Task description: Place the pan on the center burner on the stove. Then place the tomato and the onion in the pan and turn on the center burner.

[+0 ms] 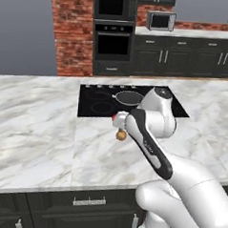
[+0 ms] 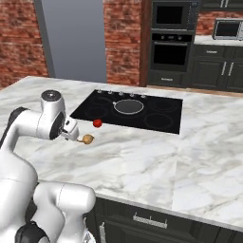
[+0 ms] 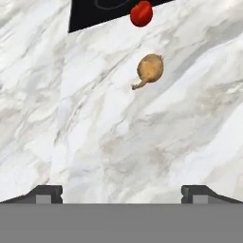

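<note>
The pan (image 1: 129, 97) (image 2: 128, 106) sits on the center burner of the black stove (image 1: 97, 105) (image 2: 159, 114), its short handle pointing to the left. On the marble just in front of the stove lies the red tomato (image 2: 97, 123) (image 3: 141, 13) (image 1: 114, 117), half hidden by my arm in the left base view. The tan onion (image 2: 88, 139) (image 3: 150, 69) (image 1: 120, 134) rests a little nearer. My gripper (image 3: 122, 193) (image 2: 72, 135) hangs open above the counter, short of the onion, with nothing between its fingers.
A row of silver knobs (image 2: 118, 93) lines the stove's far edge. White marble counter (image 1: 34, 125) spreads on both sides. Wall ovens (image 2: 171, 42) and dark cabinets stand far behind.
</note>
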You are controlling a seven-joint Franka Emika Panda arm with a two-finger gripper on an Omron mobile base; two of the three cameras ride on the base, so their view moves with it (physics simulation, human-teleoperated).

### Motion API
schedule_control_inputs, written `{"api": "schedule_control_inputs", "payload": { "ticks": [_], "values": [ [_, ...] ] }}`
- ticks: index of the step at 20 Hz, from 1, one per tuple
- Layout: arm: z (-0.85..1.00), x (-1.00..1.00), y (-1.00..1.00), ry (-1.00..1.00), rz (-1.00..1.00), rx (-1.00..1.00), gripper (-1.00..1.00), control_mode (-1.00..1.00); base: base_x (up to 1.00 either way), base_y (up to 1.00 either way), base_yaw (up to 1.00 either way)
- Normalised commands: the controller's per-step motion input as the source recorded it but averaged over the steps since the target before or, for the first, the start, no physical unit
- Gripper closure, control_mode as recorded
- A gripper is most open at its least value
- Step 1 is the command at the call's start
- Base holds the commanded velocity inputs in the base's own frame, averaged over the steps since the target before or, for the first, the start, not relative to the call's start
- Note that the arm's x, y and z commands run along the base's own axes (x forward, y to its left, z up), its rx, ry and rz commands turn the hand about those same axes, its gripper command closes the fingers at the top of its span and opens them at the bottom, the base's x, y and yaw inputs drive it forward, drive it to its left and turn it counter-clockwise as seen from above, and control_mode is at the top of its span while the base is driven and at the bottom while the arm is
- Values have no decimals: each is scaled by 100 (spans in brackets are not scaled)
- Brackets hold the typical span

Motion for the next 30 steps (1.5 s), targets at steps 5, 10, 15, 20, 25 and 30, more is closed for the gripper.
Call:
{"api": "schedule_control_inputs", "payload": {
  "ticks": [5, 10, 15, 20, 25, 30],
  "values": [
    [50, 0, 14, -2, 43, -43, -100, -100, 0, 0, 0],
    [39, 0, 0, -15, 23, -37, -100, -100, 0, 0, 0],
    [2, 0, -2, -24, 13, -19, -100, -100, 0, 0, 0],
    [0, 0, -14, -28, 11, -3, -100, -100, 0, 0, 0],
    [9, 1, -18, -18, 3, 0, -100, -100, 0, 0, 0],
    [37, 14, -11, 7, 0, 5, -100, -100, 0, 0, 0]
  ]
}}
